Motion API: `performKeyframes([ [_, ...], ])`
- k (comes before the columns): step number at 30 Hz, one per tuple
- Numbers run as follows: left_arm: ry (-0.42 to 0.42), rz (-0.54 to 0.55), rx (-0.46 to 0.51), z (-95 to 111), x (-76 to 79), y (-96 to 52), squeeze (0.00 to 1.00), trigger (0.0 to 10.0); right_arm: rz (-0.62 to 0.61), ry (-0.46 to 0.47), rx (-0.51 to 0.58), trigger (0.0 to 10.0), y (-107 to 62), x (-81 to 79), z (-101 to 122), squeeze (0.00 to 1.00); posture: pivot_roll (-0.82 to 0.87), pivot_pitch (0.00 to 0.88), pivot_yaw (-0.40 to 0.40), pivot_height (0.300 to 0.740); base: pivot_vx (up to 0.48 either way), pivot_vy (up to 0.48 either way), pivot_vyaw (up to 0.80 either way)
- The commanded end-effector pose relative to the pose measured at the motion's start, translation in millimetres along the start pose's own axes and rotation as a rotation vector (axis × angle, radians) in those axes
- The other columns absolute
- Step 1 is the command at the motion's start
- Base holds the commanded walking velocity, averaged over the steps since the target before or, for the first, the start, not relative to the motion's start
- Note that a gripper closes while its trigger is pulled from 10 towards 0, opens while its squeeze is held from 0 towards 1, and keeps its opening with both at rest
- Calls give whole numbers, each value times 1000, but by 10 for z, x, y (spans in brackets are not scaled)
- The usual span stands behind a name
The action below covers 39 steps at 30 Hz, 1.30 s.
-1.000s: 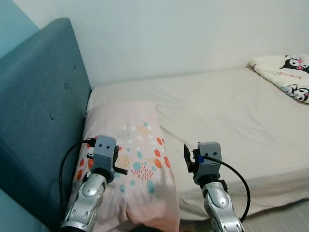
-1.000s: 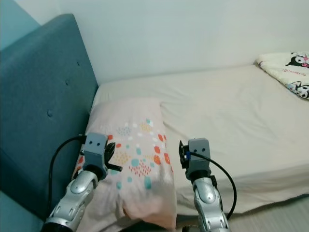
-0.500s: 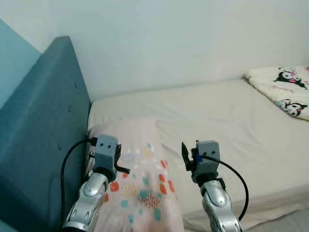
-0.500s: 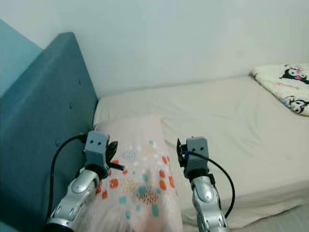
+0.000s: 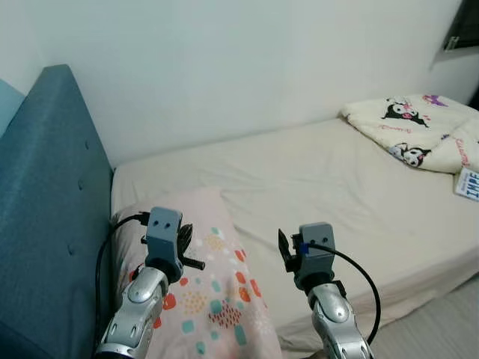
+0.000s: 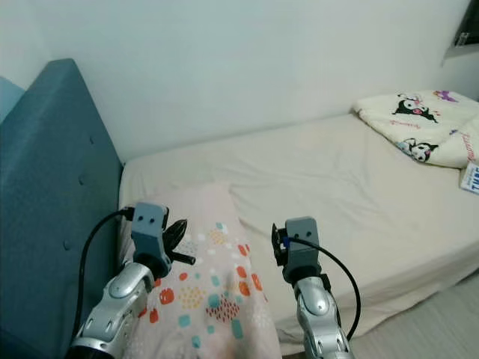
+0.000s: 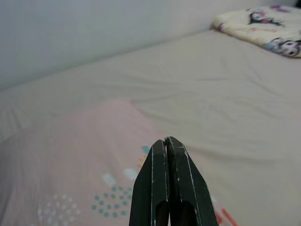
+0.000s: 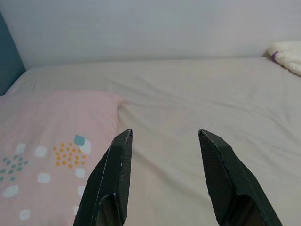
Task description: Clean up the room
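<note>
A pink pillow (image 5: 202, 292) with coloured dots lies at the head of the bed (image 5: 337, 187), beside the blue headboard (image 5: 45, 202). A cream cartoon-print blanket (image 5: 419, 134) is bunched at the far right of the mattress. My left gripper (image 7: 165, 143) hangs over the pillow with its fingers pressed together, nothing between them. Over the near edge of the mattress, just right of the pillow, my right gripper (image 8: 164, 141) stands open with nothing held.
A white wall (image 5: 247, 60) runs behind the bed. A small white and blue item (image 5: 468, 183) lies on the mattress at the far right edge. Light floor (image 5: 441, 329) shows at the lower right, beside the bed.
The camera has swung right and up: the headboard slid left and more of the blanket came into view. Both arms have risen and shifted; the pillow lies where it was.
</note>
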<state>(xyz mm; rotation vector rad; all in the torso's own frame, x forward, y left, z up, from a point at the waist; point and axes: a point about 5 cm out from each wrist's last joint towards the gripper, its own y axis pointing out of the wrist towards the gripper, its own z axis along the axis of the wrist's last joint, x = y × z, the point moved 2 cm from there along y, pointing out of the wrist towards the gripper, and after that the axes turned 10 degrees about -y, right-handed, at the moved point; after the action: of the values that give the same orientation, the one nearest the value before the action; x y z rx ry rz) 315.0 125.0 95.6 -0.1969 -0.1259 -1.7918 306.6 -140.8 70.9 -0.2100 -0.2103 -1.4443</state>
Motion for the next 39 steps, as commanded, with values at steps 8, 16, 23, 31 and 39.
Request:
performKeyframes([
  [8, 47, 52, -2, -8, -82, 8, 0, 10000, 17, 8, -69, 10000, 21, -26, -105, 0, 36, 0, -8, 740, 0, 0, 0],
  [16, 6, 15, -10, -22, -26, -8, 0, 10000, 18, 25, -87, 10000, 18, -26, -131, 0, 36, 0, -5, 740, 0, 0, -800],
  [23, 0, 73, 50, 38, -57, -17, 0, 10000, 32, 17, -102, 10000, 12, -45, -146, 0, 30, 0, -3, 740, 0, 0, -800],
  [31, -22, 37, 26, 10, -18, -23, 0, 10000, 38, 13, -109, 10000, 13, -60, -151, 0, 28, 0, -1, 740, 0, 0, -800],
  [39, -127, 49, 31, 29, -10, -26, 0, 10000, 46, 13, -107, 10000, 11, -72, -148, 0, 26, 0, -1, 740, 0, 0, -800],
])
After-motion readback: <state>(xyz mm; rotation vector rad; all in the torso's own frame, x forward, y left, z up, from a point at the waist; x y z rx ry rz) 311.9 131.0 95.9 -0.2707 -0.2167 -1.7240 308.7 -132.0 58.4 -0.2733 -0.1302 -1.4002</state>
